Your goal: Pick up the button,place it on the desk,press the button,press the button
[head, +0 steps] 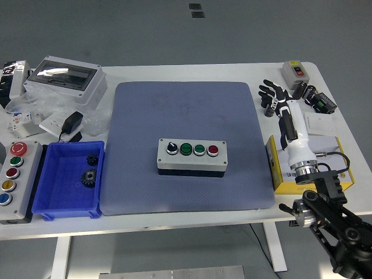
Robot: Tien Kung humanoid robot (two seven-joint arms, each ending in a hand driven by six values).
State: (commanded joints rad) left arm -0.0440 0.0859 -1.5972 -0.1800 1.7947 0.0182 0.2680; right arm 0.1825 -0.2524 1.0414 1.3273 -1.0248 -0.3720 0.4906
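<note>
right hand (273, 97): fingers spread, empty, off the mat | next: grey four-button control box (192, 157), come straight down on one cap

I see a big blue-grey mat (186, 145) lying flat on my white table (192, 72). Left of the mat sits a blue plastic bin (68, 180) with two small black gears (89, 168) inside. Beside the bin is a grey box with colored round buttons (14, 180). Behind it stands a grey case with a clear lid (65, 79). A yellow box (311, 165) rests near the right edge.
</note>
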